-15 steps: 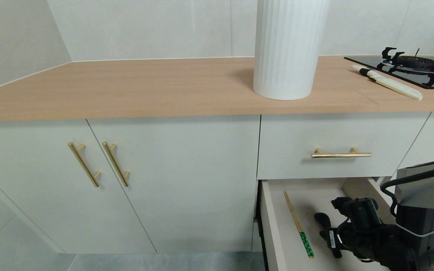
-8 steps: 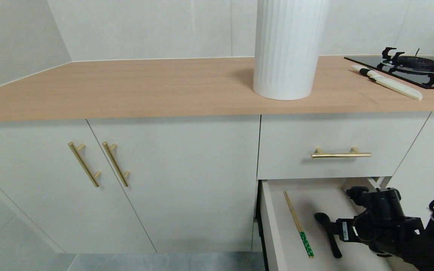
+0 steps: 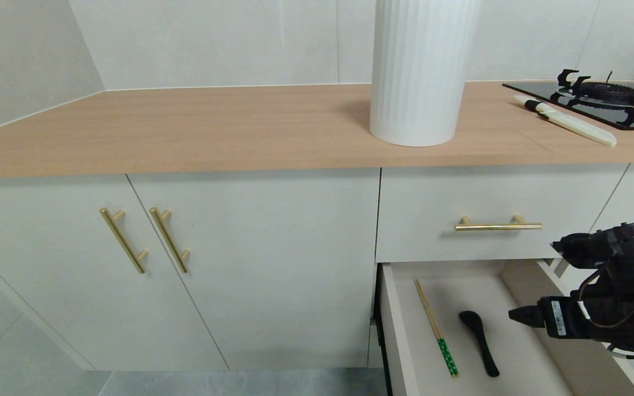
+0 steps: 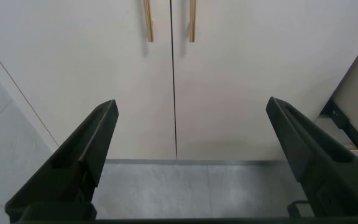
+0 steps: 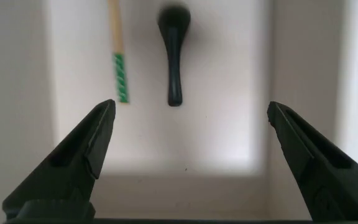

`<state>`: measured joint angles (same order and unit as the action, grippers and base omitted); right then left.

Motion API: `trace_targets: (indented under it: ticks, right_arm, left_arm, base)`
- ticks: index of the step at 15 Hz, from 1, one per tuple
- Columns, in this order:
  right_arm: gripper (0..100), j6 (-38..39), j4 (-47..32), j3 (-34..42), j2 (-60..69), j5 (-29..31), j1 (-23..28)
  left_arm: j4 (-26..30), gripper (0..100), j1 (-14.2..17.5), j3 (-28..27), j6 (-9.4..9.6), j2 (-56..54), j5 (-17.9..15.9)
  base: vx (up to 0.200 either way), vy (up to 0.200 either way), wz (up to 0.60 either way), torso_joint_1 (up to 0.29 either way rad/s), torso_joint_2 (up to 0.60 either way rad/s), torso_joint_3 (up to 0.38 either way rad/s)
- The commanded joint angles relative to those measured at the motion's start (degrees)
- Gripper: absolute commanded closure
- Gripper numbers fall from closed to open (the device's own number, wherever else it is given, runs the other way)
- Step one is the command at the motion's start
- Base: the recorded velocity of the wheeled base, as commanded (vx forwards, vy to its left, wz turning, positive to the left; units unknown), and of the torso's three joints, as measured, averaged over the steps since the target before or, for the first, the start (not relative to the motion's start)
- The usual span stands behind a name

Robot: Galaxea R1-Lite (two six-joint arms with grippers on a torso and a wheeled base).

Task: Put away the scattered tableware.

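- Drawer point(image 3: 393, 324): the lower one on the right, pulled out. A closed drawer with a gold handle point(image 3: 498, 225) sits directly above it.
- Chopsticks point(image 3: 436, 335): a pair lying together on the drawer floor near its left wall, green-patterned ends toward the front.
- Spoon point(image 3: 479, 341): black, lying flat just beside the chopsticks on their right, not touching them. Its bowl points toward the back and its handle toward the front.
- Right gripper point(image 3: 534, 280): hangs over the drawer's right side, above and apart from the spoon. Jaws are spread wide with nothing between them.
- Left gripper point(image 4: 191, 102): low in front of the cabinet doors point(image 4: 229, 81), with floor tiles below. Jaws are spread wide and empty.
- Knife point(image 3: 567, 126): pale with a dark band, lying flat on the tabletop point(image 3: 212, 126) at the right, just beside the stove point(image 3: 597, 96).
- Vase point(image 3: 419, 71): white and ribbed, upright on the tabletop, above the closed drawer and well apart from the knife.
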<state>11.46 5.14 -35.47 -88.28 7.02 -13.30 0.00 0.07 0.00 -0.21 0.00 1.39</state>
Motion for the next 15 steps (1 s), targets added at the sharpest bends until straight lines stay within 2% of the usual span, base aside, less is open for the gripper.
trace_targets:
  ticks: [1, 4, 6, 14, 15]
  right_arm:
    - [0, -0.03, -1.28, -1.7, 6.19, 0.01, -0.06]
    - [0, -0.21, -2.86, -1.97, 6.99, 0.01, -0.5]
    - [0, -0.21, -5.5, -2.58, 8.48, 0.01, -2.7]
    - [0, -0.56, -16.57, -3.9, 11.56, 0.01, -8.32]
    - [0, -0.56, -20.79, -5.13, 11.03, -0.08, -9.99]
  left_arm:
    - [0.0, 0, 0.01, 0.0, -0.06, 0.0, 0.02]
    - [0.0, 0, 0.01, 0.0, -0.06, 0.0, 0.02]
    - [0.0, 0, 0.01, 0.0, -0.06, 0.0, 0.02]
    - [0.0, 0, 0.01, 0.0, -0.06, 0.0, 0.02]
    - [0.0, 0, 0.01, 0.0, -0.06, 0.0, 0.02]
  base:
    - [0.0, 0.0, 0.0, 0.0, 0.0, 0.0]
    - [0.0, 0.0, 0.0, 0.0, 0.0, 0.0]
    - [0.0, 0.0, 0.0, 0.0, 0.0, 0.0]
    - [-0.2, 0.0, 0.0, -0.001, 0.0, 0.002]
    - [-0.2, 0.0, 0.0, -0.007, 0.0, 0.002]
